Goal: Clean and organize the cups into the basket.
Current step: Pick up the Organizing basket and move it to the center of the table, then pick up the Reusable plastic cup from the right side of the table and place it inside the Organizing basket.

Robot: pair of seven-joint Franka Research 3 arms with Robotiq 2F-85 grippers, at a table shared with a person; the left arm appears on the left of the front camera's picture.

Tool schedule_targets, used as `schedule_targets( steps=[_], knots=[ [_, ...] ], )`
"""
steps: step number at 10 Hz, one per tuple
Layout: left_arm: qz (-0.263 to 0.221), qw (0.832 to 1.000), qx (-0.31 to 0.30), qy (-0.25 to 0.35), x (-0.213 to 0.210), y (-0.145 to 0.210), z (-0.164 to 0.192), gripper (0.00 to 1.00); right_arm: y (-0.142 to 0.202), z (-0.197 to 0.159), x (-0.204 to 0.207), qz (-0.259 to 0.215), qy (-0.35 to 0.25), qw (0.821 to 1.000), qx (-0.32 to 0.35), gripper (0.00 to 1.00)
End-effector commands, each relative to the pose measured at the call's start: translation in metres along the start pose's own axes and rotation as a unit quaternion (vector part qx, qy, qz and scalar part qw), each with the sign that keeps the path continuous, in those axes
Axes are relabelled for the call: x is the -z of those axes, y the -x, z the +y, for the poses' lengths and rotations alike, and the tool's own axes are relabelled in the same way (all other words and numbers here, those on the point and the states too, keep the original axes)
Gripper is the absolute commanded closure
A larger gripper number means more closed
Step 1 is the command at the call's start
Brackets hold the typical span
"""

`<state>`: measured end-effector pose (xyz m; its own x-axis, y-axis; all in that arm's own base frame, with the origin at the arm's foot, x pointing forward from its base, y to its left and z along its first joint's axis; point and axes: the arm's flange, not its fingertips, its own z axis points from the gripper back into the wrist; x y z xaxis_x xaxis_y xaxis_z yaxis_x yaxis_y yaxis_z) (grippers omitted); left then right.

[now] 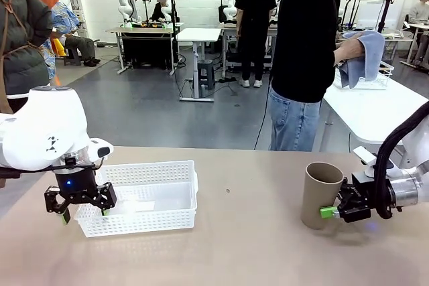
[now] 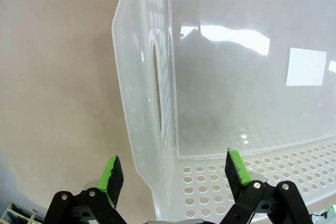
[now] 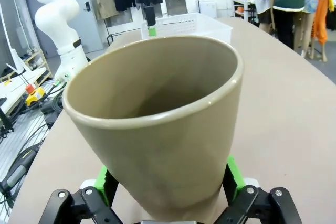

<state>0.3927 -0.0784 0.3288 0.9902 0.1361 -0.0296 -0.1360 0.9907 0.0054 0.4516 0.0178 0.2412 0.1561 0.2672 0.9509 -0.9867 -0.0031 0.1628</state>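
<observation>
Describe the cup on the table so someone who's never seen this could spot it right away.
On the long beige table, look to the robot's right side. The cup stands upright there between the right gripper's fingers. It is tall, tan-brown and handleless, unlike the low white basket.

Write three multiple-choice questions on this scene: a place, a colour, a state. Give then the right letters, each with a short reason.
1. Where is the left gripper? A. On a shelf. B. At the basket's near corner, one finger inside its wall, one outside. C. Inside a box.
2. What colour is the cup? A. Tan-brown. B. Red. C. Black.
3. How does the cup stand? A. On its side. B. Upside down. C. Upright, mouth up.
1 B: the left wrist view shows the wall between the green pads.
2 A: it is tan inside and outside.
3 C: its open rim faces up, its base on the table.
</observation>
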Motion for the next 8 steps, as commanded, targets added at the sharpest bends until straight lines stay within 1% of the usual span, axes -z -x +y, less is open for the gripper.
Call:
schedule_targets(
  steps=[1,2,3,4,6,7,8],
  knots=[
    [-0.012,1.0,0.005,0.015,-0.0001,-0.0001,-0.0029,0.39,0.0026,-0.0007,0.002,0.004,-0.022,1.0,0.001,0.14],
    [-0.008,1.0,0.007,0.016,0.0005,-0.0004,-0.0023,0.59,0.0036,-0.0009,0.0024,0.007,-0.029,1.0,-0.003,0.59],
    [-0.007,1.0,0.008,0.016,0.0003,-0.0002,-0.0019,0.97,0.0041,-0.0012,0.0024,0.007,-0.031,0.999,-0.004,0.73],
    [-0.006,1.0,0.008,0.017,-0.0002,0.0,-0.0016,1.0,0.0046,-0.0018,0.0023,0.008,-0.029,1.0,-0.005,1.0],
    [-0.007,1.0,0.007,0.015,-0.0006,0.0,-0.0012,1.0,0.0057,-0.002,0.0023,0.01,-0.027,1.0,-0.005,1.0],
    [-0.007,1.0,0.007,0.015,-0.001,0.0,-0.001,0.92,0.0065,-0.0024,0.0023,0.011,-0.026,1.0,-0.005,0.76],
    [-0.008,1.0,0.007,0.015,-0.0015,0.0,-0.0007,1.0,0.0068,-0.0026,0.0024,0.011,-0.026,1.0,-0.006,0.76]
  ],
)
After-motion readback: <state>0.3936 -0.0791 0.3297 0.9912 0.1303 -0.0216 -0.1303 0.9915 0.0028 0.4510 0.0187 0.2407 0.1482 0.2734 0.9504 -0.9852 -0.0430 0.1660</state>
